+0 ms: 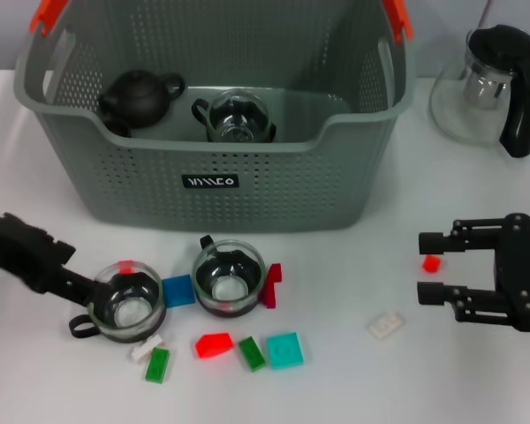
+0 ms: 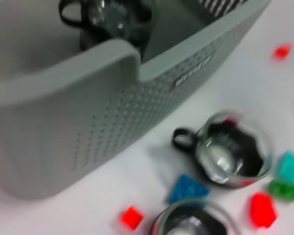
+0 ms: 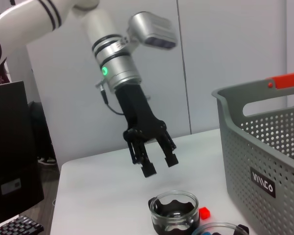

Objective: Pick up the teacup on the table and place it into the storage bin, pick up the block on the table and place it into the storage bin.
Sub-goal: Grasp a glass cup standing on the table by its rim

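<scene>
Beside blocks, clear black-handled teacup [image 1: 126, 306]

We cannot read the blurred label [image 2: 192, 72] on the storage bin [image 2: 88, 127], and beside the bin the nearest teacup [image 2: 193, 223] is cut off by the frame edge.

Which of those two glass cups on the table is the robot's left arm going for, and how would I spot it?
Start at the big grey-green storage bin. On the white table in front of it stand two glass teacups among coloured blocks. It is the left teacup, under the left end effector, beside a blue block; the other teacup stands nearer the bin's label.
</scene>
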Robot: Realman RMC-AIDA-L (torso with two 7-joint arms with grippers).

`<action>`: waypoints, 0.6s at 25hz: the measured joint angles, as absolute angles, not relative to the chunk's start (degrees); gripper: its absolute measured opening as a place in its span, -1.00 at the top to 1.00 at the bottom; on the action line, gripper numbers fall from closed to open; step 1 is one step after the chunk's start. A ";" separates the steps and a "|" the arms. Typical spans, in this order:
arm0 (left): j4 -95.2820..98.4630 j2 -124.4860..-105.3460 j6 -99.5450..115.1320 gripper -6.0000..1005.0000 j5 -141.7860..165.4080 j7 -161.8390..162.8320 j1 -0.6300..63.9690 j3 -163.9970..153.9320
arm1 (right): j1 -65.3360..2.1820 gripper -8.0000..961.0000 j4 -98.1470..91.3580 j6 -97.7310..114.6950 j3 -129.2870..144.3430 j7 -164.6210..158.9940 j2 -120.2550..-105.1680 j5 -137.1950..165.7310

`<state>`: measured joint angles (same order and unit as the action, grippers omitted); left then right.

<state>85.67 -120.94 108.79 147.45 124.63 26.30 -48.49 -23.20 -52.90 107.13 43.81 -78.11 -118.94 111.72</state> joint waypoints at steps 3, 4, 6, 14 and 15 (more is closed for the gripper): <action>87.06 -121.59 108.62 -0.64 155.77 130.69 30.16 -54.85 | -23.39 -0.24 -52.91 107.10 43.77 -78.11 -119.04 111.74; 87.06 -121.85 108.38 -0.63 157.53 131.69 30.90 -56.03 | -23.41 -0.24 -52.91 107.08 43.77 -78.11 -119.06 111.76; 86.98 -122.65 107.37 -0.61 161.49 133.61 32.42 -58.79 | -23.44 -0.24 -52.91 107.02 43.77 -78.11 -119.08 111.77; 82.94 -123.48 100.73 -0.54 163.55 137.04 32.71 -69.85 | -23.56 -0.24 -50.72 106.88 43.74 -79.47 -118.22 112.12; 81.74 -123.42 99.83 -0.53 163.58 137.36 32.71 -70.46 | -23.58 -0.24 -50.56 106.86 43.71 -79.47 -118.19 112.13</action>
<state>81.74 -123.42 99.83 163.58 137.36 32.71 -70.46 -23.58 -50.56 106.86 43.71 -79.47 -118.19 112.13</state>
